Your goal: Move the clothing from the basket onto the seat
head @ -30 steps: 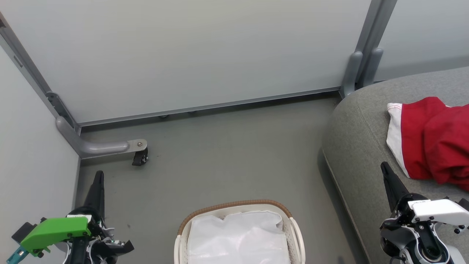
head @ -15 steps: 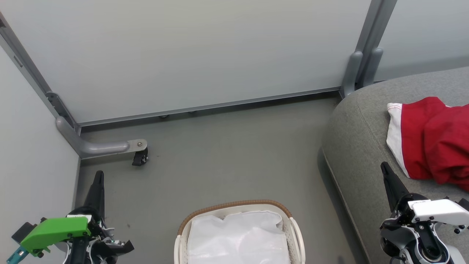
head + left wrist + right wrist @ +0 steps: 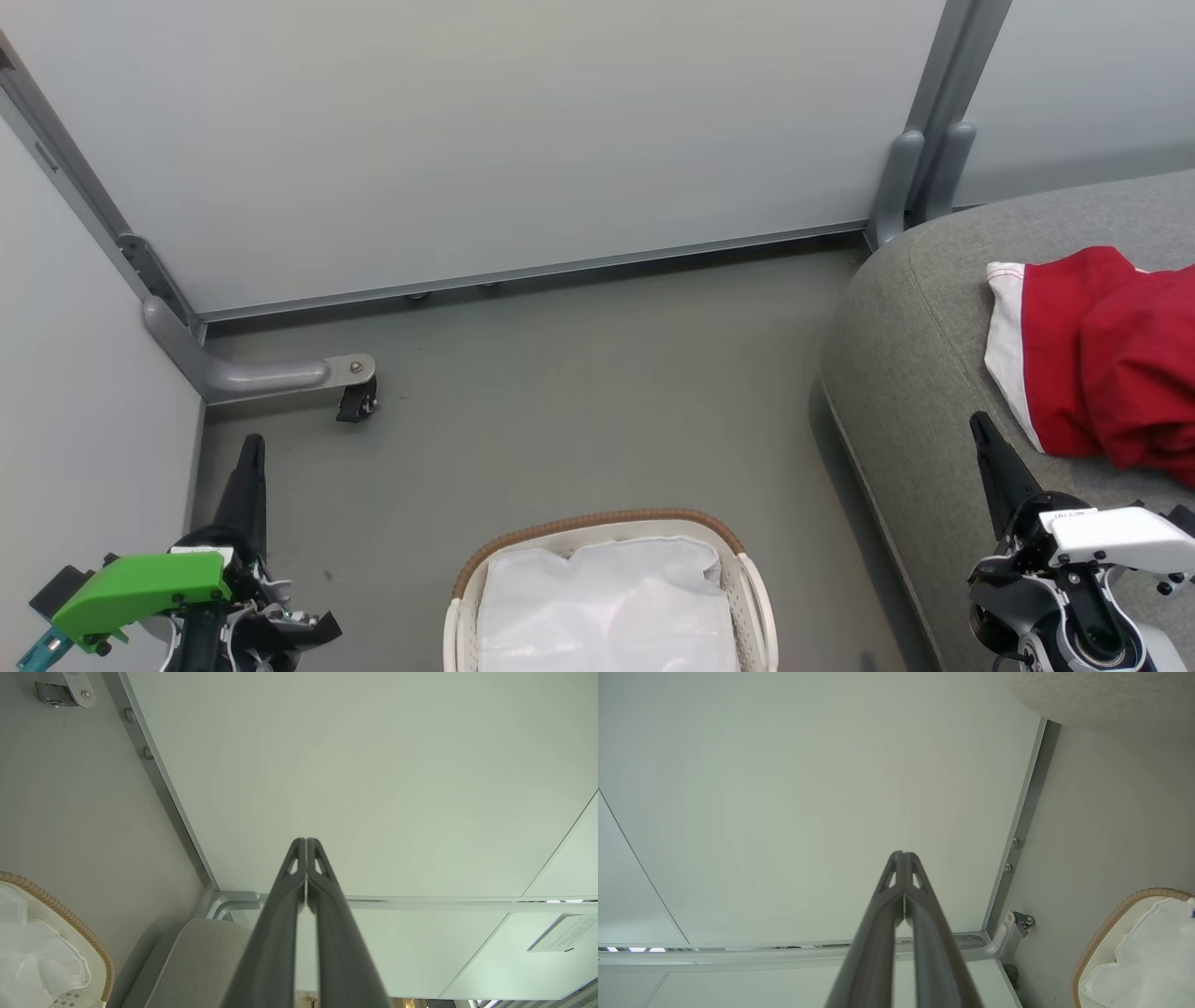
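Pale grey partition panels (image 3: 523,140) close off the far side and the left, and a grey floor (image 3: 579,392) spreads out in front of them. On the right stands the seat (image 3: 924,373), its rounded grey corner reaching toward the middle. The clothing (image 3: 1102,355) lies bunched on top of the seat at the right edge, red, with a white band along its left side. It is well apart from the basket (image 3: 597,520), which sits on the floor at the near middle and holds a crumpled white liner (image 3: 607,607).

The left end effector (image 3: 252,446) hangs over the floor at the near left, clenched with its fingers pressed together on nothing. The right end effector (image 3: 978,422) is clenched and empty too, over the near part of the seat just beside the clothing. A small black caster (image 3: 356,401) rests on the floor at the far left.
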